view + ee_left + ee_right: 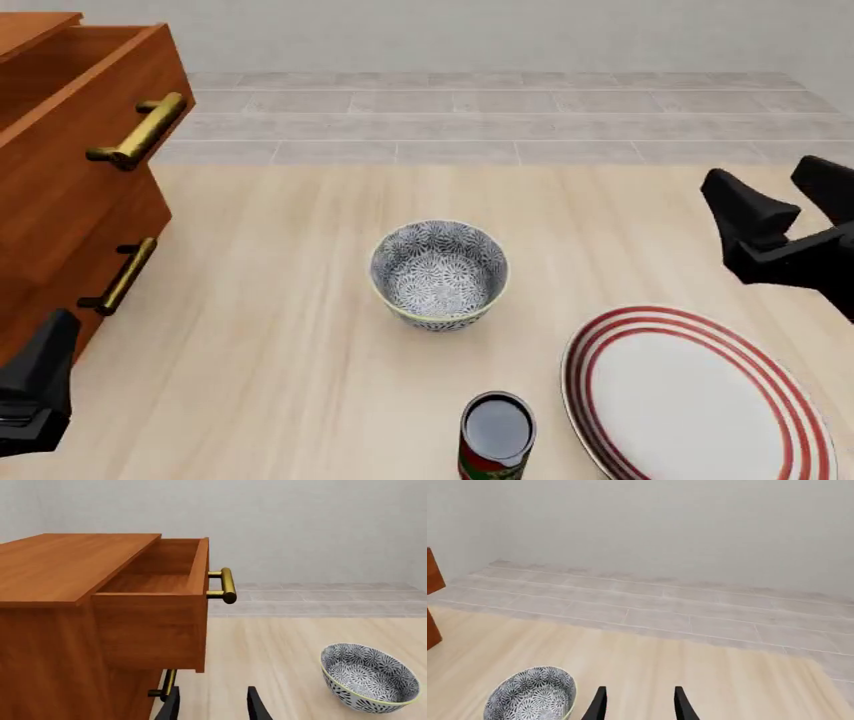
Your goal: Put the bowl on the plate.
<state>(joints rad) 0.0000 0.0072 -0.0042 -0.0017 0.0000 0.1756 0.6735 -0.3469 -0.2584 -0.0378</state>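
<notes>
Nearest you, the can (497, 436) and plate (694, 395) are cut off at the table's near edge. The bowl (439, 273) sits mid-table. Your right gripper (783, 205) hovers spread, empty; your left gripper (212, 705) likewise, mostly hidden.

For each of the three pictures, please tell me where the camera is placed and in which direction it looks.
Front view: above the arms' side, looking down on bowl, plate, can; both grippers show, left gripper, right gripper.
Left wrist view: behind the left gripper, facing the open drawer.
Right wrist view: behind the right gripper, facing the wall.
All three share the bowl.
</notes>
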